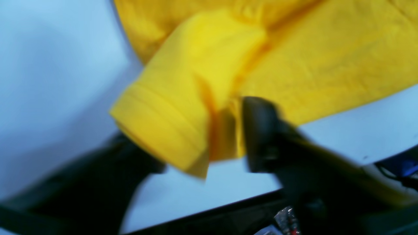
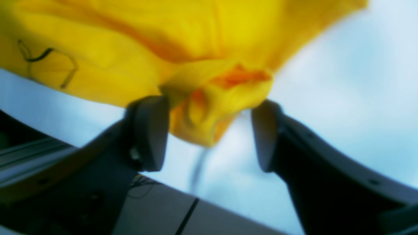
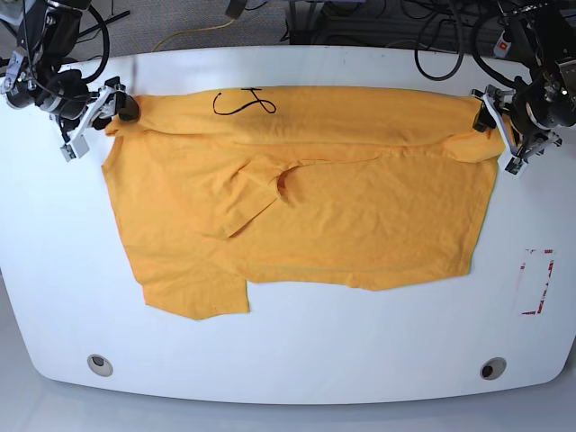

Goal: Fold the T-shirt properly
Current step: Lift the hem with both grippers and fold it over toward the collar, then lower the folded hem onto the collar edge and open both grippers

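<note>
**Both claws at the far corners of the shirt, jaws parted**

Left wrist view: the left gripper stands with its jaws apart. A hemmed fold of the T-shirt hangs down between them, touching the right-hand finger; the other finger is mostly hidden behind the cloth. The picture is blurred, but the jaws do not look pressed on the cloth, so I take this claw as released. The cloth spreads up and away over the white table.

Right wrist view: the right gripper is also spread wide. A bunched lump of yellow cloth sits in the gap, against the left finger and reaching the tip of the other one. Nothing is pinched here either.

Base view: the T-shirt lies flat on the table, long axis running side to side, far edge already doubled over. The right gripper sits at the cloth's left far corner, the left gripper at its right far corner, each about equally near its own end. A red-marked rectangle lies well apart. For any coming fold, the shirt's body lies toward the near edge from both claws.
</note>
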